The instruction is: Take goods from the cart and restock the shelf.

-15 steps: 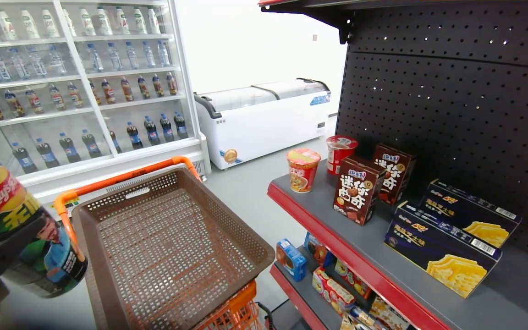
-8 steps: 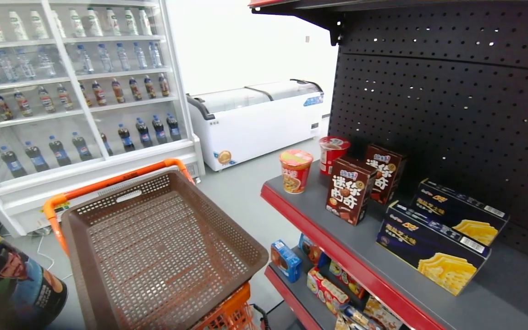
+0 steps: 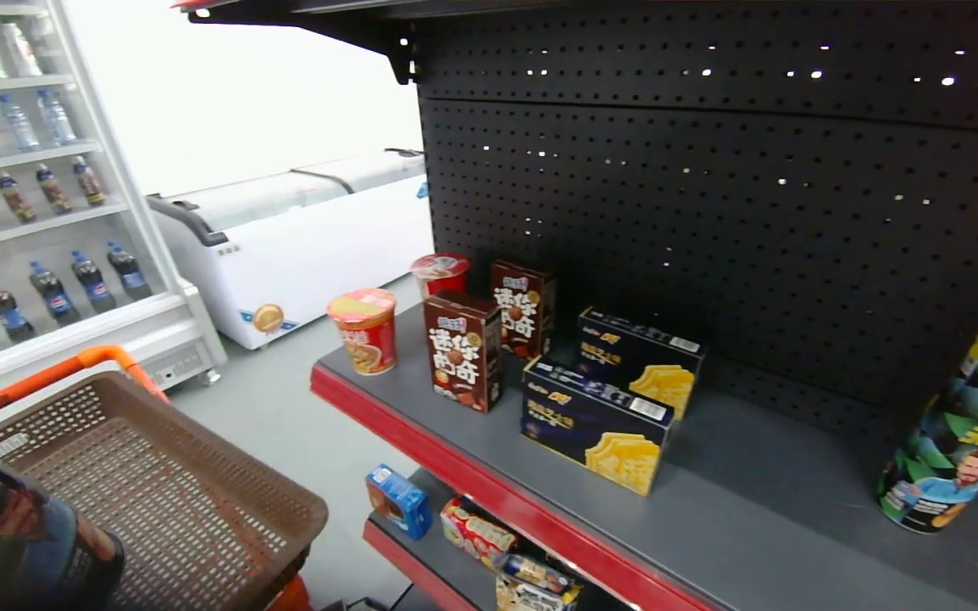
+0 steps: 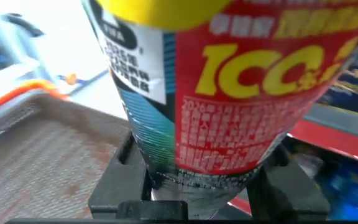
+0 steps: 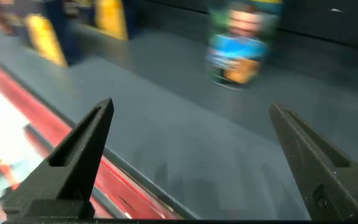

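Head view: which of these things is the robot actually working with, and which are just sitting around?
Part of the job: chip can in the left end effector; brown cart basket; grey shelf; second chip can standing on the shelf; open right end effector.
Just there: noodle cups; chocolate boxes; blue cracker boxes; drinks fridge; chest freezer.

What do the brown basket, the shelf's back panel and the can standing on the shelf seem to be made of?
Brown basket: probably moulded plastic, matte, with a uniform grid of holes. Back panel: likely painted sheet metal, matte black, punched in regular rows. Can: seemingly a cardboard tube with glossy printed wrap and yellow lid, perhaps plastic.
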Robot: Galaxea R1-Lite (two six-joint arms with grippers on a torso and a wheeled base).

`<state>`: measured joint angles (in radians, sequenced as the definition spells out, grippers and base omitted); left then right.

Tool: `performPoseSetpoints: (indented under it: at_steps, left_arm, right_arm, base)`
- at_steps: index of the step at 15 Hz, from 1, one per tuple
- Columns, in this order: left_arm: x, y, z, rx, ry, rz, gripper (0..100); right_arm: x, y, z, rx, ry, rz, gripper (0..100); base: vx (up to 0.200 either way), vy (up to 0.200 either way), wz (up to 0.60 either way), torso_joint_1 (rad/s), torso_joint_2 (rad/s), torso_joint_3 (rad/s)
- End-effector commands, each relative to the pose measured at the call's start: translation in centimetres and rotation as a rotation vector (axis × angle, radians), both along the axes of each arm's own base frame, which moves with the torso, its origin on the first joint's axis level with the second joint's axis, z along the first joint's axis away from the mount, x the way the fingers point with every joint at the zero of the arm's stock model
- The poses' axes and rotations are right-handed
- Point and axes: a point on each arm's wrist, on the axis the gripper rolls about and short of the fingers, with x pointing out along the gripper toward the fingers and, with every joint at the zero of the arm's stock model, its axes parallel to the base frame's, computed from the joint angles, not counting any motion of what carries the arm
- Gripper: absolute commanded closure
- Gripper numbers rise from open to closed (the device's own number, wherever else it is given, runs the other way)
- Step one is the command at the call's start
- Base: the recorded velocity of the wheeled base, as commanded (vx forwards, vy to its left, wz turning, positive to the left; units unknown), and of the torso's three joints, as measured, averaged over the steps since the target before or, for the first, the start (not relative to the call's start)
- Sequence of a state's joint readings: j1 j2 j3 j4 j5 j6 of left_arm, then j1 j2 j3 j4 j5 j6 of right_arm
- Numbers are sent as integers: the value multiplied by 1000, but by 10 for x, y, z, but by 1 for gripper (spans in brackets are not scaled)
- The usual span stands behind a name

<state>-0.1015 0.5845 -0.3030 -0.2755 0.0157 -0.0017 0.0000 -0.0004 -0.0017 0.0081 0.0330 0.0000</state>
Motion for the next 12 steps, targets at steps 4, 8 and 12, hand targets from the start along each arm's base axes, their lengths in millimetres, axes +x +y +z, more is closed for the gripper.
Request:
performPoseSetpoints:
  at_steps: [4, 8, 12]
  left_arm:
    - [-21, 2, -9, 3, 28, -3, 100]
    - [-31, 3, -16, 3, 48, -11, 100]
    - [-32, 3, -15, 2, 38, -11, 100]
  right_arm:
    - [0, 0, 0, 0, 0, 1, 0]
    - [0, 0, 0, 0, 0, 1, 0]
    - [0, 0, 0, 0, 0, 1, 0]
  base:
    - [0, 0, -600, 1, 4, 2]
    - [0, 0, -600, 1, 4, 0]
    - [0, 0, -600, 1, 4, 2]
